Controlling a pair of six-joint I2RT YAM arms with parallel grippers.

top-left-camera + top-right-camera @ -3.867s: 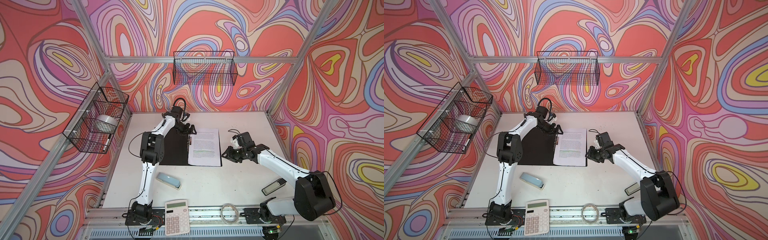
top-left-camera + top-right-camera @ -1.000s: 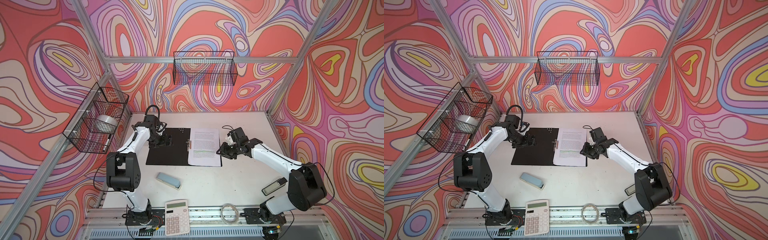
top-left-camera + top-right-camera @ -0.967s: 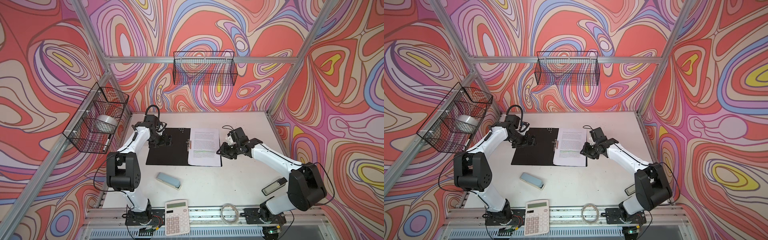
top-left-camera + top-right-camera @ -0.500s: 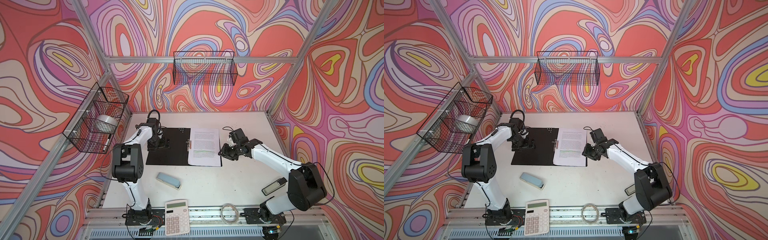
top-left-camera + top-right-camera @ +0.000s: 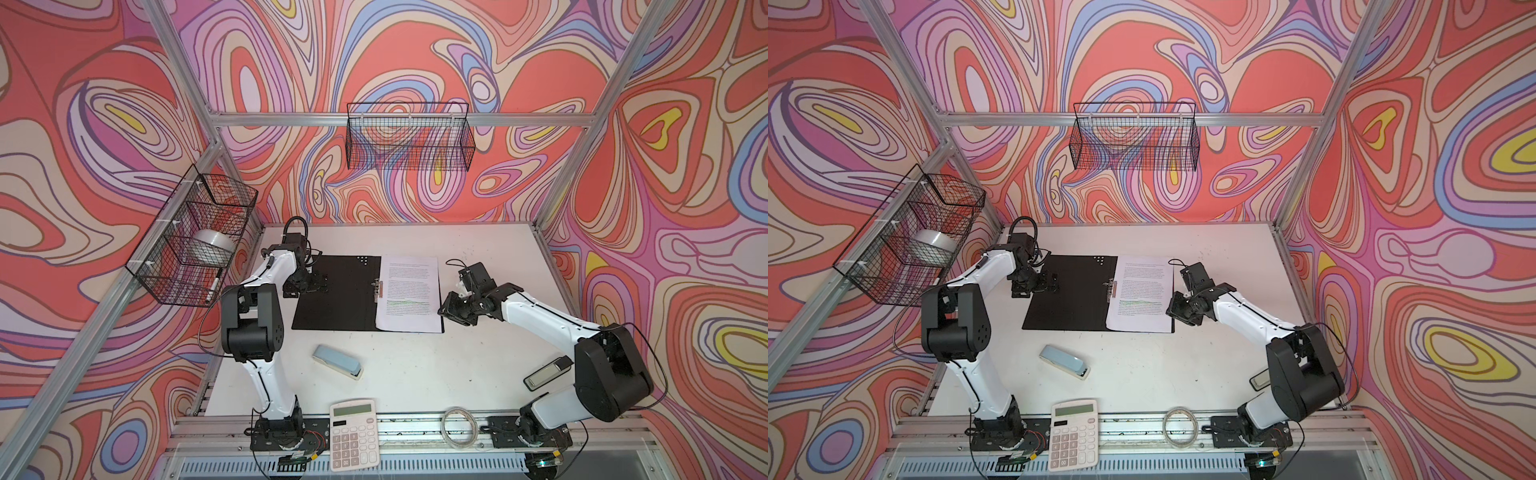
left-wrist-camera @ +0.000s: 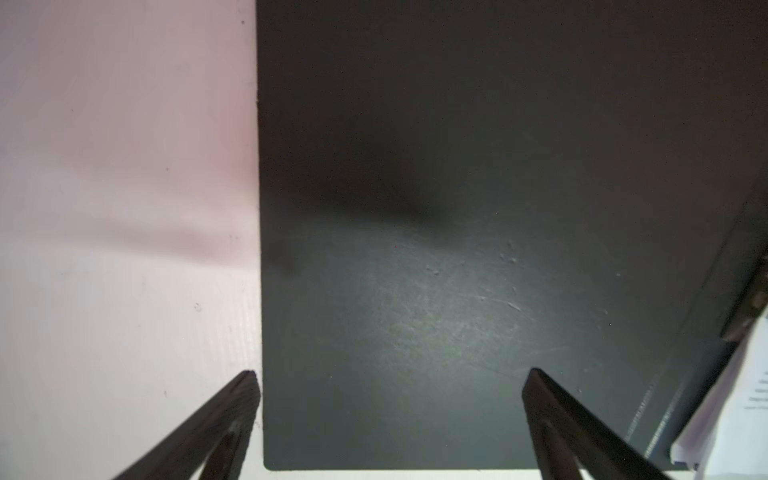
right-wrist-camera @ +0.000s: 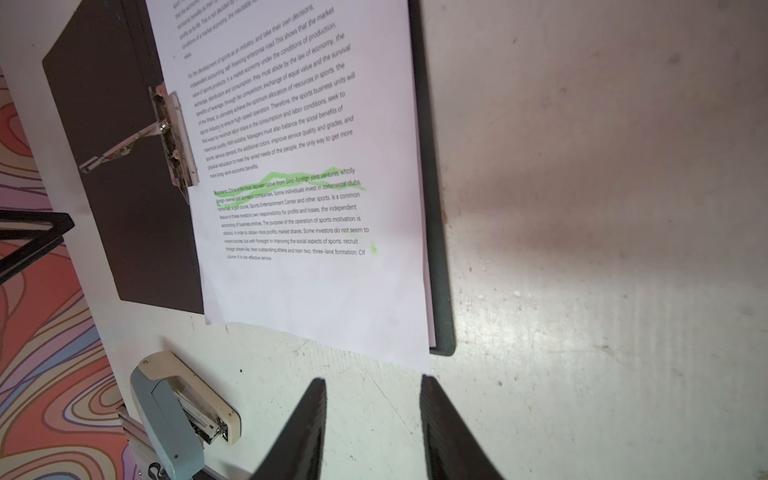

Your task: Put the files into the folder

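The folder [image 5: 336,295] [image 5: 1067,295] lies open and flat on the white table, black inside up. The files [image 5: 409,291] [image 5: 1142,295], white printed sheets with green highlighted lines, rest on its right half beside the metal clip [image 5: 379,286]. My left gripper [image 5: 311,284] [image 6: 391,374] is wide open at the folder's left edge [image 6: 457,208], one finger over the table, the other over the black flap. My right gripper [image 5: 446,309] [image 7: 372,380] stands partly open and holds nothing, just off the files' [image 7: 311,270] right edge.
A grey-blue stapler [image 5: 337,361] [image 7: 178,411] lies in front of the folder. A white calculator [image 5: 354,434] and a cable coil [image 5: 457,426] sit at the front rail. A black device [image 5: 545,372] lies by the right arm's base. Wire baskets hang on the left [image 5: 195,245] and back walls.
The folder's left flap, already flat about four seconds ago, still lies flat. In the last second the left arm's elbow swung forward, and the right jaws widened slightly while staying near the sheets' edge.
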